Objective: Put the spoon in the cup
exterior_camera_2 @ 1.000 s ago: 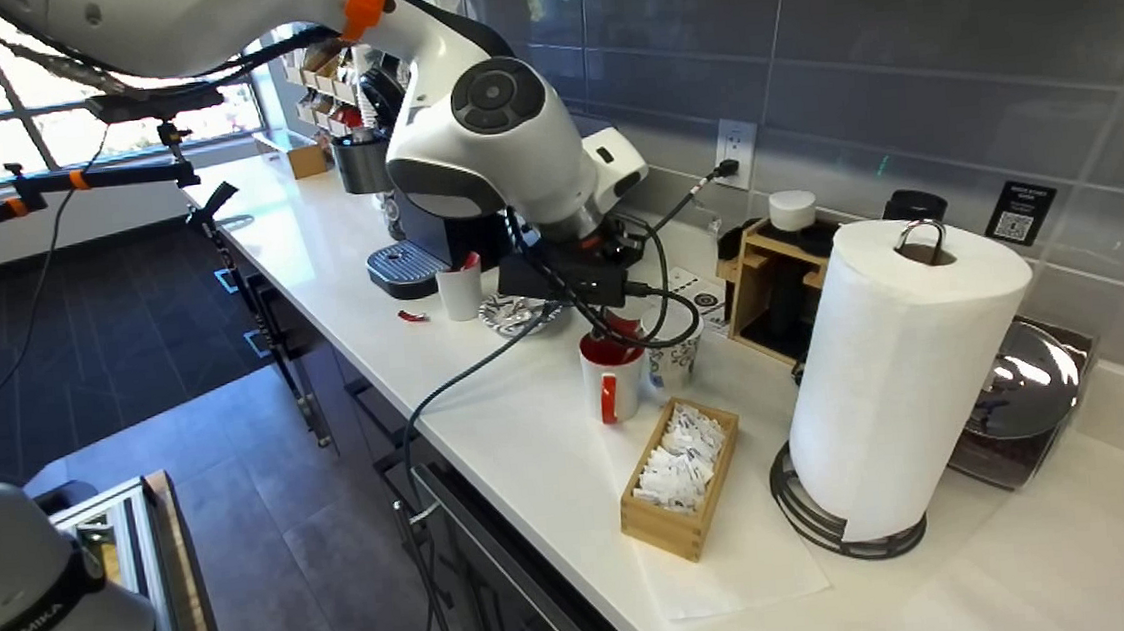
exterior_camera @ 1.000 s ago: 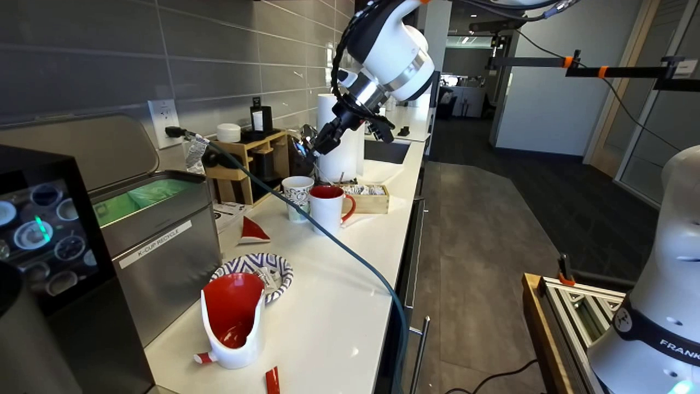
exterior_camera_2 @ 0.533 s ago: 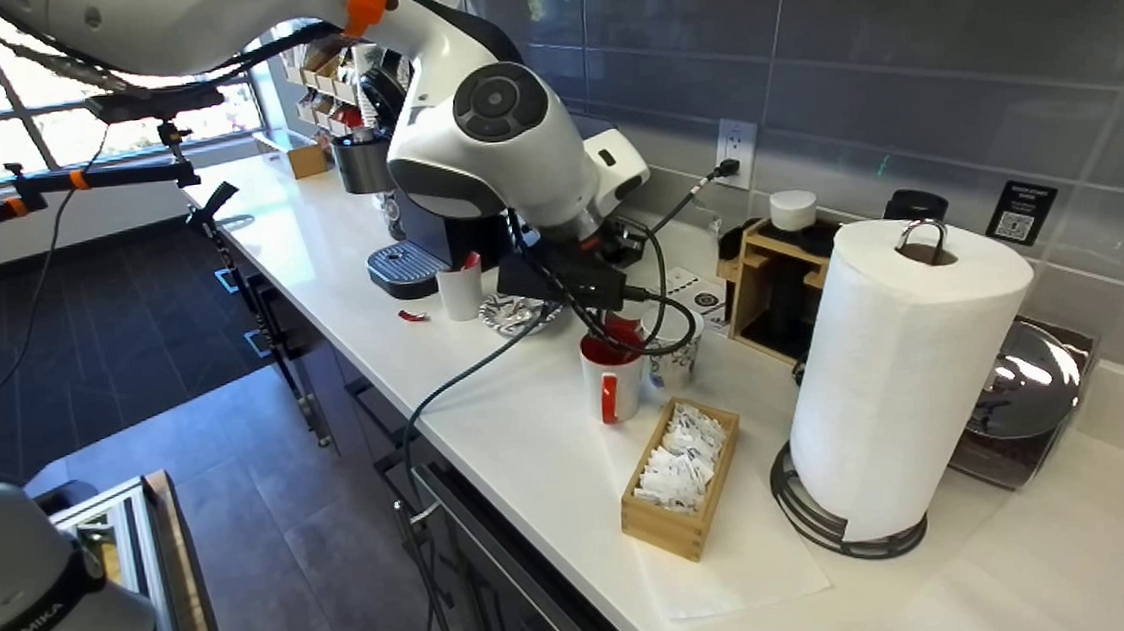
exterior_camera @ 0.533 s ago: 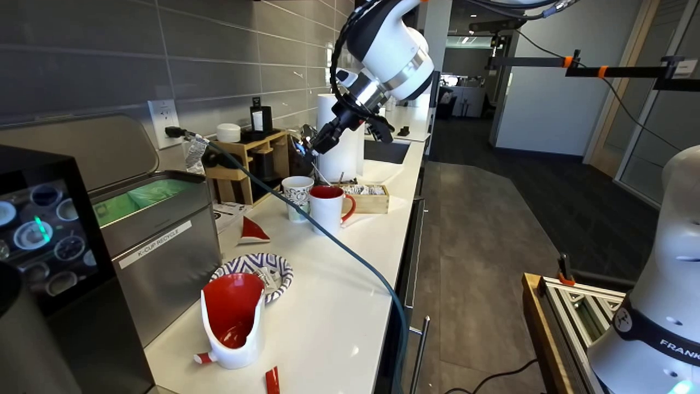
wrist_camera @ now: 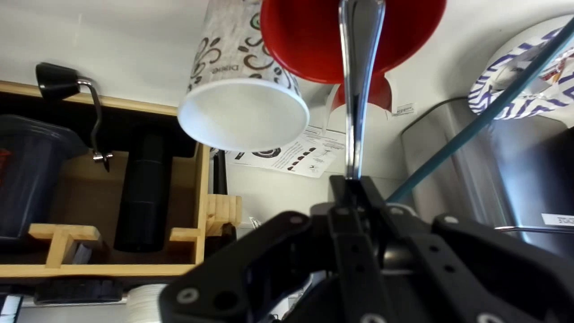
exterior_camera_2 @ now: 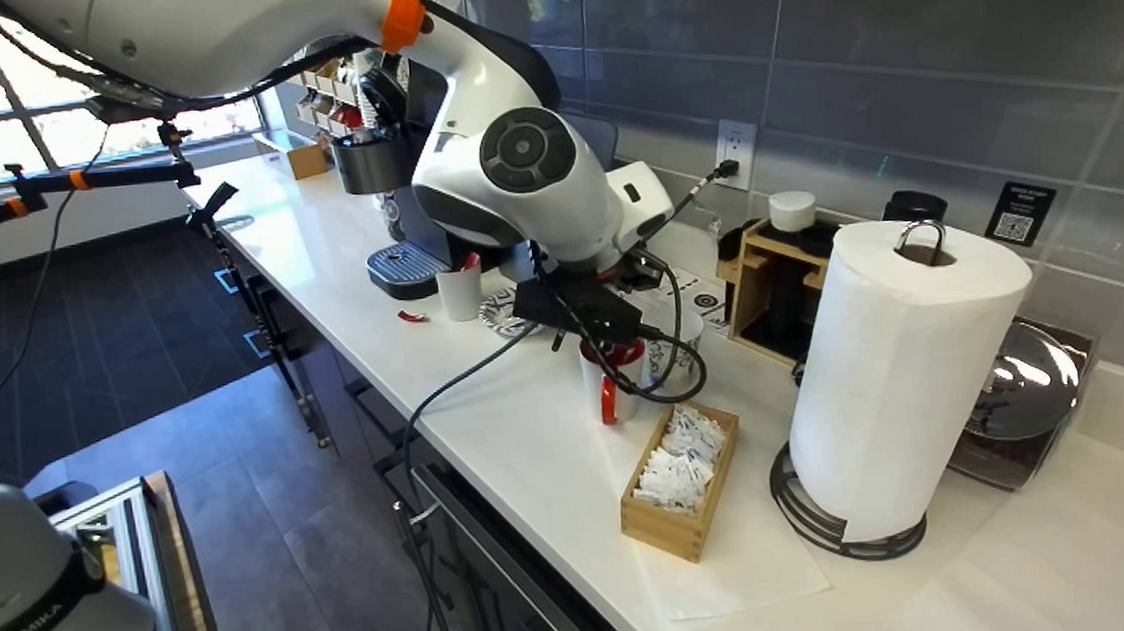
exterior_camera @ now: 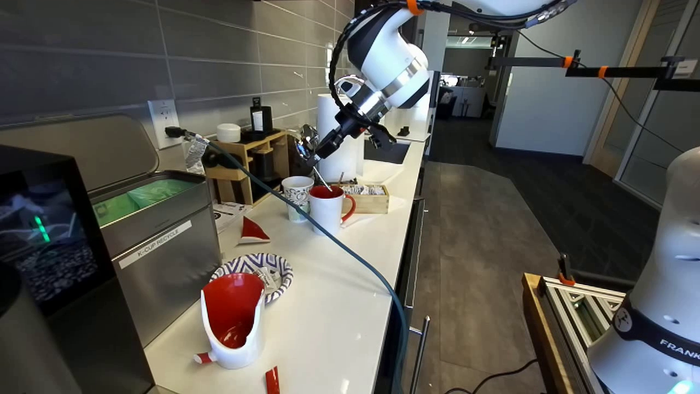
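- In the wrist view the black two-fingered tool (wrist_camera: pixel 354 181) clasped the thin end of a slim silver metal spoon (wrist_camera: pixel 358 67), whose other end was cut off at twelve o'clock.
- In an exterior view the spoon slanted toward five o'clock over the red mouth of a round white mug with a red handle (exterior_camera: pixel 327 214), which stood on the glossy white counter (exterior_camera: pixel 317 312); how deep the spoon reached could not be told.
- In an exterior view the dark wrist end of the white jointed arm (exterior_camera_2: pixel 574 216) hid the spoon and part of the mug's rim.
- At eight o'clock from the mug in the wrist view stood a white paper cup with brown scrolls (wrist_camera: pixel 237 58), cut off by the top edge.
- A pale wooden box of white packets (exterior_camera_2: pixel 659 530) lay at five o'clock from the mug in an exterior view.
- A smooth red shard (exterior_camera: pixel 272 379), cut off by the bottom edge, lay at five o'clock from a broken white mug with a red inside (exterior_camera: pixel 235 358).
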Controlling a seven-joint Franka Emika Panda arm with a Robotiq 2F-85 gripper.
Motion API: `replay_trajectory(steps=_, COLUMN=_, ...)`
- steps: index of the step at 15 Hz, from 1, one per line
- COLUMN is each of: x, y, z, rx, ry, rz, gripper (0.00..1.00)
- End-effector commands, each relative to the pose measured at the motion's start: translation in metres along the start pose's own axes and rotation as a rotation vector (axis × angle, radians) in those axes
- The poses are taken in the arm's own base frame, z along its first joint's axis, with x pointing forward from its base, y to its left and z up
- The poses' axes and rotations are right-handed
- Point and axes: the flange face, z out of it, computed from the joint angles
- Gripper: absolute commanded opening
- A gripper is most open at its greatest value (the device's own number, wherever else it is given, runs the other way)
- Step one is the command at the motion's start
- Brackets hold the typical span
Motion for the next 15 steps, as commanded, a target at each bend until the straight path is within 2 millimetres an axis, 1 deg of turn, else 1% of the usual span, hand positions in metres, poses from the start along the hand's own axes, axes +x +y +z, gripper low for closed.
replay_trajectory(steps=1, x=-0.006, y=0.004, z=0.013, rx=-0.001, ry=0.012, rz=0.009, gripper=0.02)
replay_trajectory(steps=6, x=-0.023, y=0.004, z=0.028, rx=0.006, ry=-0.022, rz=0.018, gripper=0.02)
replay_trajectory(steps=10, x=-0.041, y=0.012, z=0.034, rx=-0.005, ry=-0.047, rz=0.042, gripper=0.02)
replay_trajectory(steps=15, x=-0.053, y=0.017, z=0.039, rx=0.002, ry=-0.064, rz=0.059, gripper=0.02)
